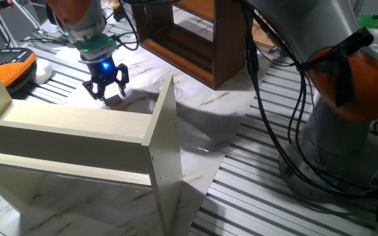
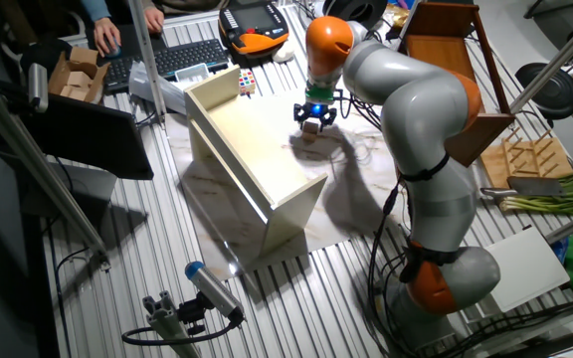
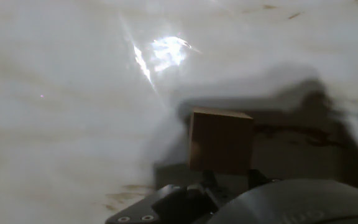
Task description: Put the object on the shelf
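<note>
The small tan wooden cube sits between my gripper's fingers, on the white marbled tabletop. In the hand view the cube is close and sharp, with its dark shadow on the surface behind it. My gripper points straight down and is open at the cube, whose faces the dark fingers hide in one fixed view. The dark brown open-fronted shelf stands behind and to the right of the gripper, apart from it.
A pale cream shelf unit lies right next to the gripper. A white rounded lump and an orange teach pendant lie to the left. The arm's base and cables stand to the right.
</note>
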`<state>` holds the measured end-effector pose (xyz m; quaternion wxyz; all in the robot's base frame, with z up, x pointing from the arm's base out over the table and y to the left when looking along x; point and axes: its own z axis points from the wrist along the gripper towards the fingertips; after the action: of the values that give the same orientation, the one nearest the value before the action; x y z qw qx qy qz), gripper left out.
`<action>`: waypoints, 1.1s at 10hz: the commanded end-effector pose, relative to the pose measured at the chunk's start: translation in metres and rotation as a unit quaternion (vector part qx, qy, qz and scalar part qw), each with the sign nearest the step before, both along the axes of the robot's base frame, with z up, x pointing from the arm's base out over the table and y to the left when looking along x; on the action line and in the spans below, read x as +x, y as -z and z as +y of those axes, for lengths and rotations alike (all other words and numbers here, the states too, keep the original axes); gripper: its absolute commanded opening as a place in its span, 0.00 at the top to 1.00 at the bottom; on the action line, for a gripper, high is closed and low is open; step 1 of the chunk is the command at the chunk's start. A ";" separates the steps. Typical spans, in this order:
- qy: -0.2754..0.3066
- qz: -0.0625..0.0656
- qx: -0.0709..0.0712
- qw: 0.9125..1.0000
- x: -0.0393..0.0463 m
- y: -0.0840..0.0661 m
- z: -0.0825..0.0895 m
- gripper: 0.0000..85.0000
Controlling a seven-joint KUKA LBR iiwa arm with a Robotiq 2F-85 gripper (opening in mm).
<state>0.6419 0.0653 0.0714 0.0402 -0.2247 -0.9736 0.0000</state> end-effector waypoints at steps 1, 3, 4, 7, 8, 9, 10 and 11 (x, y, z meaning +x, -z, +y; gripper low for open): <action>0.001 0.000 0.000 1.000 0.0024 0.002 0.000 0.20; -0.003 0.000 -0.008 1.000 0.0061 0.008 -0.001 0.20; -0.003 -0.003 -0.009 1.000 0.0063 0.013 -0.001 0.20; -0.005 -0.003 -0.011 1.000 0.0041 0.020 -0.003 0.20; -0.013 -0.003 -0.010 1.000 0.0041 0.023 -0.003 0.40; -0.019 -0.002 -0.008 1.000 0.0051 0.025 -0.004 0.40; -0.026 -0.001 -0.005 1.000 0.0059 0.025 -0.005 0.60; -0.034 0.004 0.000 0.999 0.0062 0.025 -0.006 0.80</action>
<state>0.6481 0.0587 0.0470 0.0458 -0.1888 -0.9809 0.0017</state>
